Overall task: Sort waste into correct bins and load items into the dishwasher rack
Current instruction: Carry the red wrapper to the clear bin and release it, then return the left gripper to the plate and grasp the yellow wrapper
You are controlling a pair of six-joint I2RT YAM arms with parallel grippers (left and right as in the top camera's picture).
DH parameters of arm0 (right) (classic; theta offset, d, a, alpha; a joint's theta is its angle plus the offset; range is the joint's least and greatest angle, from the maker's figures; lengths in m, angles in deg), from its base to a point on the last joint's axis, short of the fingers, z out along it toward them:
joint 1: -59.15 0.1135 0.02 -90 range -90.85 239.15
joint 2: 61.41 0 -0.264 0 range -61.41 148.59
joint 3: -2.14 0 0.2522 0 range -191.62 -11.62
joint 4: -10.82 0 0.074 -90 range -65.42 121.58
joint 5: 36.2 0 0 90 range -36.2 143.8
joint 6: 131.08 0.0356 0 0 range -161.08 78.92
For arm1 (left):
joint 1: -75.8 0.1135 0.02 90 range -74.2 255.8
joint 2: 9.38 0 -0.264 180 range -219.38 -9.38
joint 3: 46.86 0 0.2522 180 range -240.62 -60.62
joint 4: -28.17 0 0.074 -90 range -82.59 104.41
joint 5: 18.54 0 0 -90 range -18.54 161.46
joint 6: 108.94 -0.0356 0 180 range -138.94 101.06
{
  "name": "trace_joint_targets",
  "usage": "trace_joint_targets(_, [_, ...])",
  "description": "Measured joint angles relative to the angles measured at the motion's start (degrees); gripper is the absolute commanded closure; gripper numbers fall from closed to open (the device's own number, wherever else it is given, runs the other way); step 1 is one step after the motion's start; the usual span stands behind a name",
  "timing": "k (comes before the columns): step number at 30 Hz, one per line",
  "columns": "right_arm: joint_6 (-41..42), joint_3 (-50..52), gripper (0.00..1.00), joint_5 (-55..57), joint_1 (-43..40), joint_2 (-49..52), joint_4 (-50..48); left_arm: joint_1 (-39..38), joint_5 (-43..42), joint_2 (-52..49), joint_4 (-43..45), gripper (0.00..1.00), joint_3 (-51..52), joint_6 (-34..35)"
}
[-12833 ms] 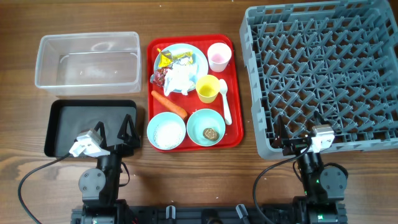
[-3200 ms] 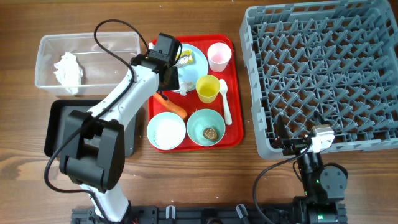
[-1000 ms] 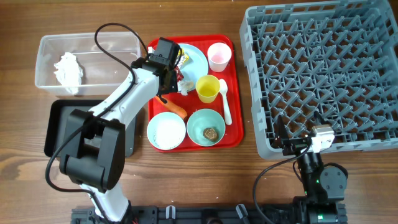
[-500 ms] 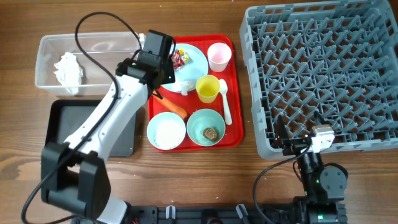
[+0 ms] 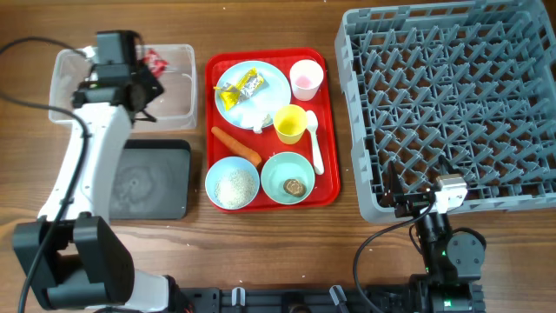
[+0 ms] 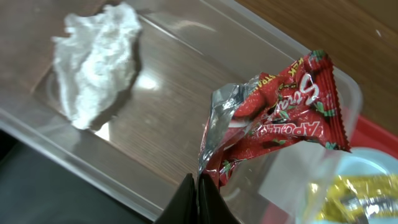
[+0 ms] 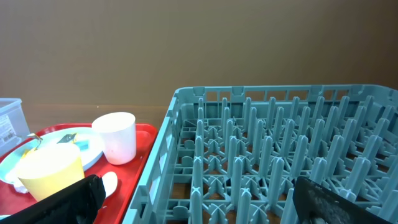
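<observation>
My left gripper (image 6: 199, 186) is shut on the silver edge of a red wrapper (image 6: 280, 118), which hangs over the clear tub (image 6: 124, 180). A crumpled tissue (image 6: 99, 62) lies inside that tub. Overhead, the left gripper (image 5: 146, 76) is above the tub's right half with the red wrapper (image 5: 156, 60) showing beside it. A yellow wrapper (image 5: 239, 87) lies on the blue plate (image 5: 271, 78). My right gripper (image 7: 199, 205) stands open at the near wall of the grey dishwasher rack (image 5: 452, 104), holding nothing.
The red tray (image 5: 331, 165) holds a carrot (image 5: 236, 146), a bowl of rice grains (image 5: 233, 184), a bowl with a brown lump (image 5: 293, 185), a yellow cup (image 5: 289, 123), a pink cup (image 5: 305, 78) and a white spoon (image 5: 314, 143). The black tray (image 5: 148, 183) lies in front of the tub.
My left arm has swung left from the plate to over the clear tub, carrying the red wrapper. The right arm has not moved.
</observation>
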Motion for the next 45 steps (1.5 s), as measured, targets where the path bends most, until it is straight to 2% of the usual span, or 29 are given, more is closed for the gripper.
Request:
trace_joint_targets(4, [0.0, 0.0, 0.00, 0.0, 0.0, 0.0, 0.0, 5.0, -0.8, -0.3, 0.5, 0.96, 0.0, 1.7])
trace_joint_targets(11, [0.0, 0.0, 0.00, 0.0, 0.0, 0.0, 0.0, 6.6, -1.6, -6.3, 6.1, 0.94, 0.0, 2.2])
trace_joint_targets(13, [0.0, 0.0, 0.00, 0.0, 0.0, 0.0, 0.0, 6.6, -1.6, -6.7, 7.1, 0.78, 0.0, 2.2])
trace_joint_targets(14, [0.0, 0.0, 0.00, 0.0, 0.0, 0.0, 0.0, 6.6, -1.6, -6.7, 7.3, 0.74, 0.0, 2.1])
trace_joint_targets(15, [0.0, 0.0, 0.00, 0.0, 0.0, 0.0, 0.0, 6.6, -1.6, -6.7, 7.5, 0.64, 0.0, 2.4])
trace_joint_targets(16, [0.0, 0.0, 0.00, 0.0, 0.0, 0.0, 0.0, 6.6, -1.7, -6.7, 7.8, 0.31, 0.0, 2.6])
trace_joint_targets(17, [0.0, 0.0, 0.00, 0.0, 0.0, 0.0, 0.0, 6.6, -1.6, -6.7, 7.9, 0.19, 0.0, 2.7])
trace_joint_targets(27, [0.0, 0.0, 0.00, 0.0, 0.0, 0.0, 0.0, 6.6, -2.3, -4.8, 10.4, 0.38, 0.0, 2.3])
trace_joint_targets(30, [0.0, 0.0, 0.00, 0.0, 0.0, 0.0, 0.0, 4.7, -4.0, 0.8, 10.6, 0.38, -0.5, 2.2])
trace_joint_targets(35, [0.0, 0.0, 0.00, 0.0, 0.0, 0.0, 0.0, -4.0, -5.1, 7.5, 11.0, 0.37, -2.4, 1.5])
trace_joint_targets(40, [0.0, 0.0, 0.00, 0.0, 0.0, 0.0, 0.0, -11.8, -5.7, 6.0, 8.0, 0.43, -2.5, -0.7])
trace_joint_targets(42, [0.0, 0.0, 0.00, 0.0, 0.0, 0.0, 0.0, -14.4, -5.9, 3.3, 7.7, 0.36, -2.5, -1.1])
trace_joint_targets(45, [0.0, 0.0, 0.00, 0.0, 0.0, 0.0, 0.0, -15.8, -6.1, -0.5, 8.0, 0.34, -2.5, -1.5])
